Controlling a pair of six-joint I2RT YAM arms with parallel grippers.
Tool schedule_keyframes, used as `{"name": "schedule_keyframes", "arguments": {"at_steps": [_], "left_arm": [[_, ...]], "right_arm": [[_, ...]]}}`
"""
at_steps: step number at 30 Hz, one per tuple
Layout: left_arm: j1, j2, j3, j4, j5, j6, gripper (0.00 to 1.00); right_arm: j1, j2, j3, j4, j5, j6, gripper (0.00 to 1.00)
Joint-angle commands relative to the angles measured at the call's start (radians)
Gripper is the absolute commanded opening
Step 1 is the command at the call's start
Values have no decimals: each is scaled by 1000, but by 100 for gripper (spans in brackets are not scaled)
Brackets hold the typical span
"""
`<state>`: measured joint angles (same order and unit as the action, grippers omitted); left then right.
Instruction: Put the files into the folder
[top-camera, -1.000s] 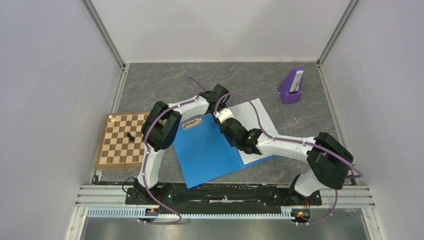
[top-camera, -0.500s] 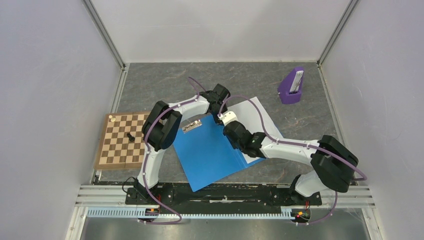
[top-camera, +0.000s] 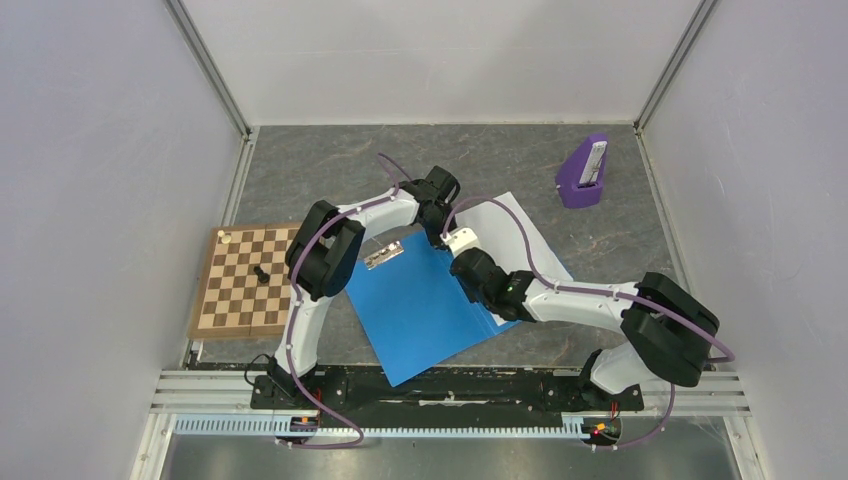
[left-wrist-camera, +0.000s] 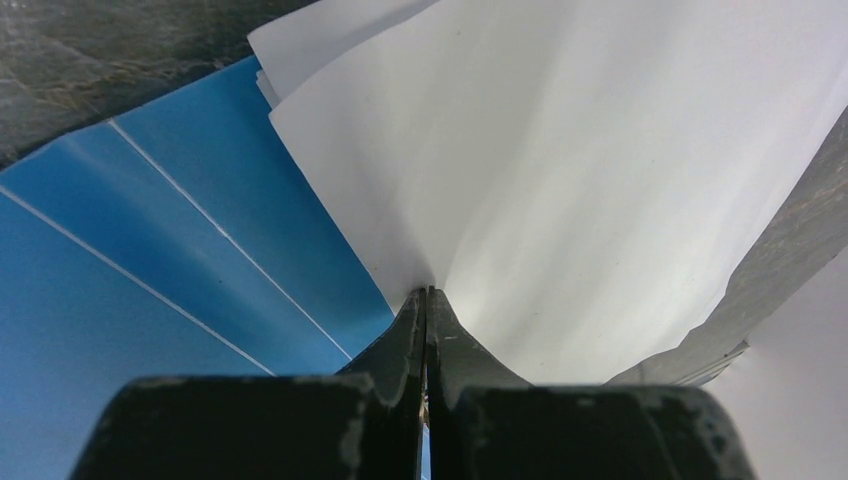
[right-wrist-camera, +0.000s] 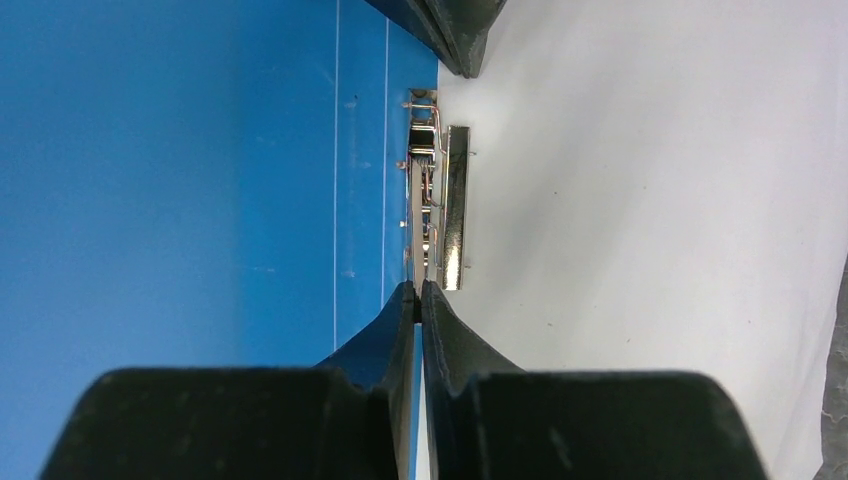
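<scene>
We are seeing the left gripper (left-wrist-camera: 426, 300) pinched together on the near edge of the files (left-wrist-camera: 560, 190), which are lying over the right half of the folder (top-camera: 420, 305) at the middle of the surface (top-camera: 300, 160). The right gripper (right-wrist-camera: 420, 292) is closed at the end of the metal clip (right-wrist-camera: 445, 200). We are judging two risks: the thin sheets creasing or slipping out of a fingertip pinch, and the cover dropping onto misaligned sheets. The arms are hiding the spine in the top view, and we cannot tell how many sheets are being held.
</scene>
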<state>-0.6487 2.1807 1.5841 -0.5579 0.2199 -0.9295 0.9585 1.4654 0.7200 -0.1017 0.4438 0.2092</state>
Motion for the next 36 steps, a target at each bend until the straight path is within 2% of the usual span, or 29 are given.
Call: {"name": "schedule_keyframes", "arguments": {"at_steps": [1, 23, 36], "left_arm": [[18, 108, -38, -85, -129, 100, 2], [26, 123, -25, -94, -103, 110, 2], [27, 127, -36, -79, -85, 97, 2]], "right_arm": [[4, 11, -63, -104, -7, 27, 5], [-9, 80, -141, -60, 45, 78, 3], [-38, 72, -197, 32, -114, 56, 1]]}}
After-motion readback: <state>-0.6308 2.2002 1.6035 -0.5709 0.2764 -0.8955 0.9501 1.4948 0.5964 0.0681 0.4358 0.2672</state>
